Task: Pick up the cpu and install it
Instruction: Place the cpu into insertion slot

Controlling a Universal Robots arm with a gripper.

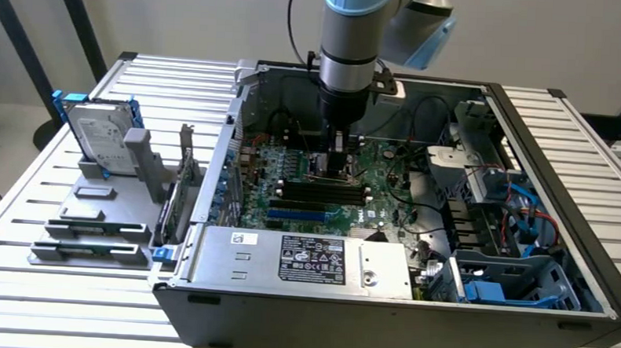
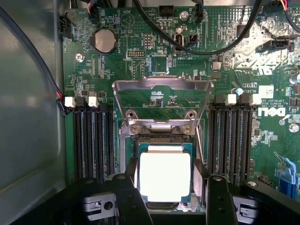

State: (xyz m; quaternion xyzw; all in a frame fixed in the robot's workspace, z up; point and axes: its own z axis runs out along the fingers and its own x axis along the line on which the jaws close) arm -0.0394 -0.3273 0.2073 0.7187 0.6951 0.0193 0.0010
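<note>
Our gripper (image 2: 166, 172) stands clamped on the cpu (image 2: 165, 178) over the open socket (image 2: 161, 139), where we judge a slight tilt could bend pins.

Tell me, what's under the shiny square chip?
The cpu is over the socket on the green motherboard. Only the socket's edge shows around the cpu. The part right beneath it is covered, so it cannot be seen.

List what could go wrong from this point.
1. The cpu, held in the end effector over the socket, could seat skewed and bend contacts.
2. The raised load plate stands right beside it and might drop or snag.
3. Memory slots flank the end effector, leaving little side room.
</note>
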